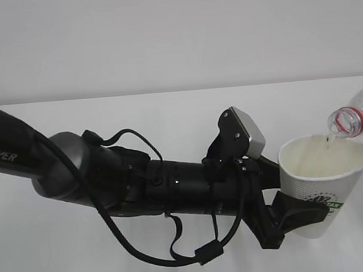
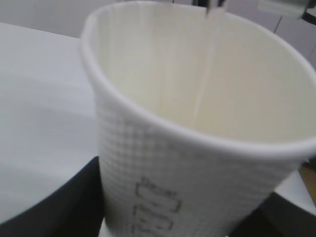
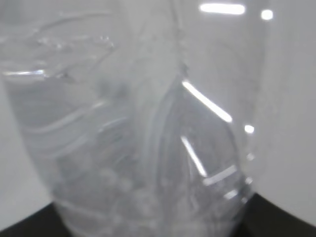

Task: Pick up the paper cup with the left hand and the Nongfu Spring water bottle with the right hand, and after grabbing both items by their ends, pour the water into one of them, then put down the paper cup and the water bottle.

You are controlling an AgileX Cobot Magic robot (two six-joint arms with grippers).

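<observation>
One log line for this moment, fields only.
phase: pouring | left hand: holds paper cup | water bottle: tilted over cup | water: streaming in

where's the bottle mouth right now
In the exterior view's upper right, the Nongfu Spring water bottle tilts its mouth just above the paper cup, water falling in.

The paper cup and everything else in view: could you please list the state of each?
paper cup: upright, open, lifted, held near its base.
Nongfu Spring water bottle: uncapped, tipped, mouth over the cup rim.
water: thin stream running into the cup.
left claw: shut on the paper cup.
right claw: out of clear view; the bottle fills its wrist view, dark edges flanking its bottom.
</observation>
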